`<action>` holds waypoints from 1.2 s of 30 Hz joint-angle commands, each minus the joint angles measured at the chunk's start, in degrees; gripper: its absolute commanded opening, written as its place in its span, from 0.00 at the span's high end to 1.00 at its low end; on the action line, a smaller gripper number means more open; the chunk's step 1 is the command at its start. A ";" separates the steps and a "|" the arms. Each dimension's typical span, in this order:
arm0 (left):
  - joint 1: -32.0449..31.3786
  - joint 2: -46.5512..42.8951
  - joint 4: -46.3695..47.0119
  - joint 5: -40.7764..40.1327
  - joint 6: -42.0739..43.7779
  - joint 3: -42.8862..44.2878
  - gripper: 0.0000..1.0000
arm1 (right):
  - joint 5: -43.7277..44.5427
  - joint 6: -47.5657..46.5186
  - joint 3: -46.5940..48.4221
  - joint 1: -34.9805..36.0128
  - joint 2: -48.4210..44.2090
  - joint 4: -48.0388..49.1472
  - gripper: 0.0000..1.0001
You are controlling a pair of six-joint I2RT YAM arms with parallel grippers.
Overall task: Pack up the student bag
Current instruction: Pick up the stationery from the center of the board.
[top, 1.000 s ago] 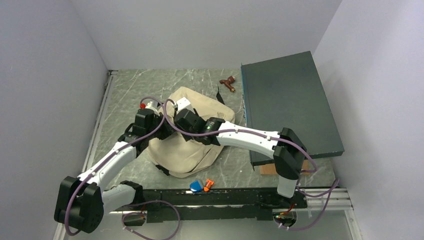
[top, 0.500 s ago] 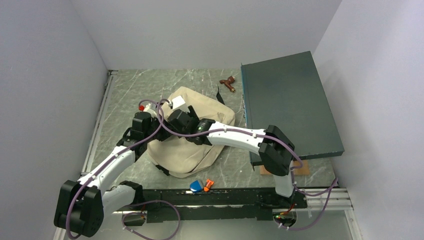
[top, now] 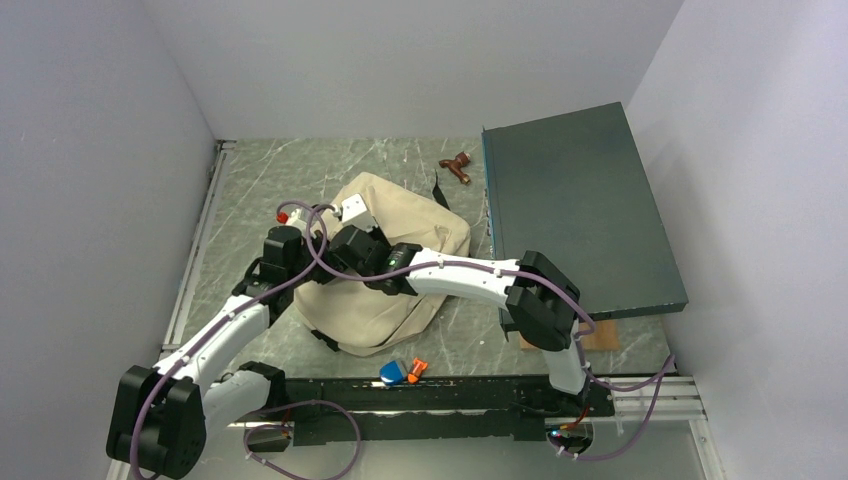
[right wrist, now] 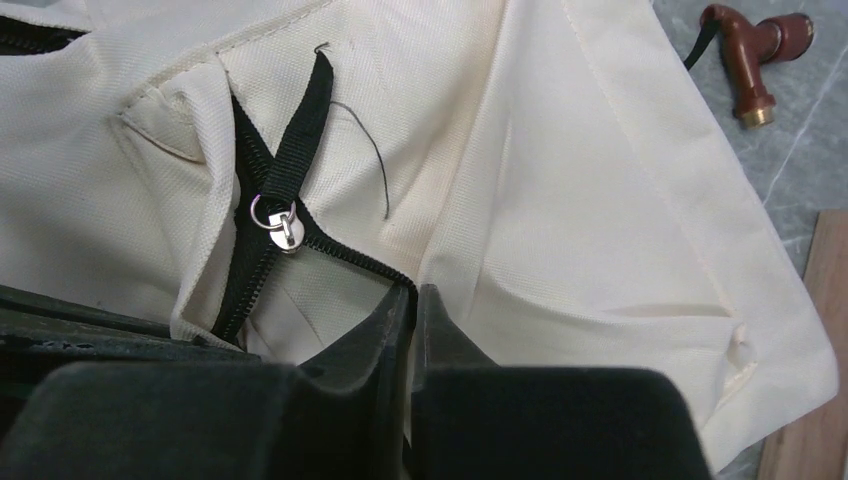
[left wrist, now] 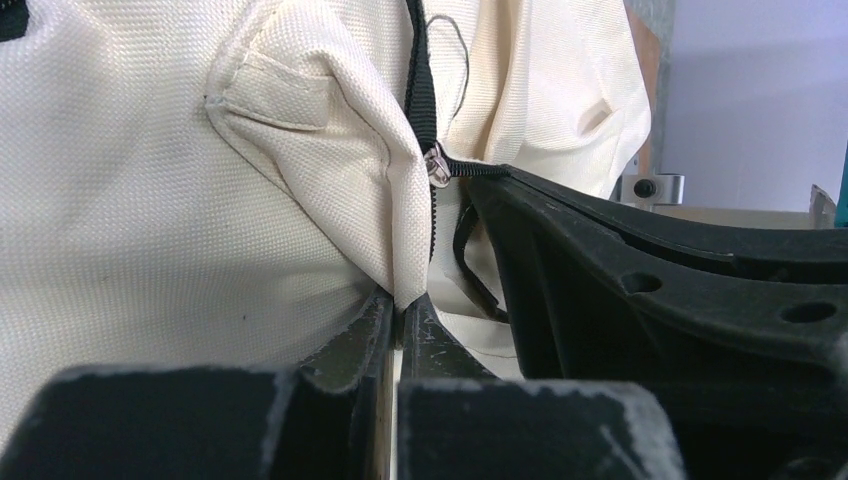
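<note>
The work surface is a grey-green marbled table (top: pixel 260 180) enclosed by pale walls on three sides.

Items resting directly on it:
- The student bag (top: pixel 410 210), a soft cream canvas backpack, lies slumped at the centre-left.
- A brown strap end (top: pixel 457 166) on a black strap lies on bare table just beyond the bag, near the far left corner of the box.
- A large dark teal flat box (top: pixel 580 210) covers the right side.
- A wooden board (top: pixel 600 337) protrudes from under its near corner.
- A small blue piece (top: pixel 391 373) and an orange piece (top: pixel 416 368) lie touching at the near edge, just in front of the bag.
</note>
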 commanded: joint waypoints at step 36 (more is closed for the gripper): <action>-12.75 -37.23 -16.96 8.77 4.46 -10.22 0.47 | -10.38 -11.00 -2.80 -2.80 -12.18 -1.09 1.00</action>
